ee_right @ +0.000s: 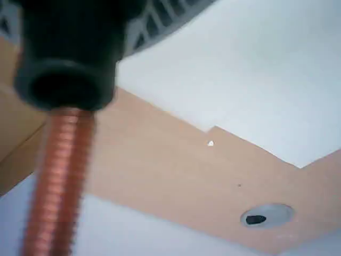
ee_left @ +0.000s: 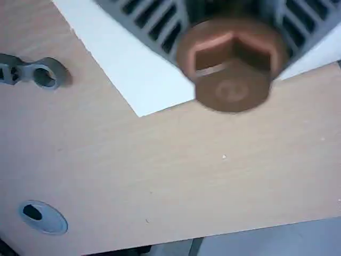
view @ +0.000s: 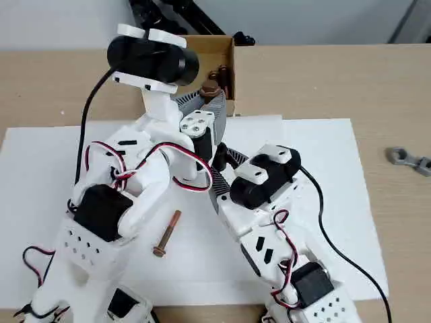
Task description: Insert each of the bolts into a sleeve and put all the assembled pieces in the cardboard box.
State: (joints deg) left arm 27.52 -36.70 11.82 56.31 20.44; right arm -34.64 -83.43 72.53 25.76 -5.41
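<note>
Copper: held bolt [ee_left: 232, 66], loose bolt [view: 168, 233] at lower centre. Black: sleeve [ee_right: 66, 64]. Brown: cardboard box [view: 219, 48]. White: sheet [view: 323, 155]. Light wood-grain: table [view: 337, 81]. Grey: wrench [view: 409, 159], right edge.

My fingers [ee_left: 154, 21] are grey ribbed plastic, matt. The bolt [ee_left: 232, 66] is copper-coloured metal with a dull sheen, and its shank [ee_right: 56, 181] is rough with threads. The sleeve [ee_right: 66, 53] looks like smooth black plastic, matt. The sheet [view: 323, 155] is matt white paper. The table [view: 337, 74] is smooth wood-grain. The cardboard box [view: 219, 47] is plain brown card.
</note>
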